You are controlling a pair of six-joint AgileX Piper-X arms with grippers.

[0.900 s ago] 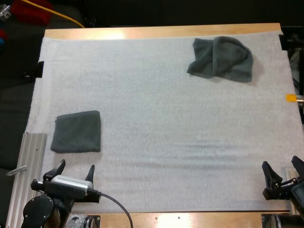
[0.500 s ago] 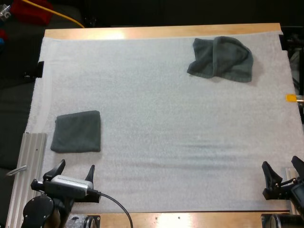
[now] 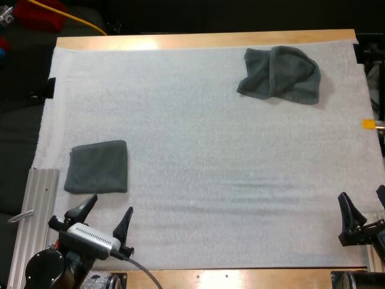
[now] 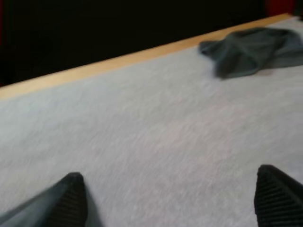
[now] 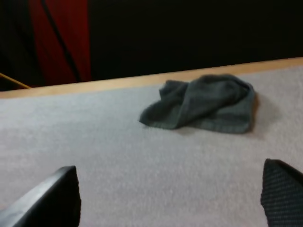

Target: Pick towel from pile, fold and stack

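A crumpled dark grey-green towel (image 3: 280,74) lies at the far right of the white mat (image 3: 204,156); it also shows far ahead as the crumpled towel (image 4: 251,49) and the crumpled towel (image 5: 203,103) in the wrist views. A folded towel (image 3: 97,167) lies flat near the mat's left edge. My left gripper (image 3: 104,216) stands open at the front left, just short of the folded towel, its fingers (image 4: 71,198) wide apart over bare mat. My right gripper (image 3: 363,208) is open at the front right corner, nothing between its fingertips (image 5: 279,189).
A ribbed metal rail (image 3: 33,217) runs along the table's front left side. The wooden table edge (image 3: 204,41) borders the mat's far side. Bare mat stretches across the middle between the two towels.
Both grippers have risen slightly. My left gripper has also shifted a little to the right and turned. The towels have not moved.
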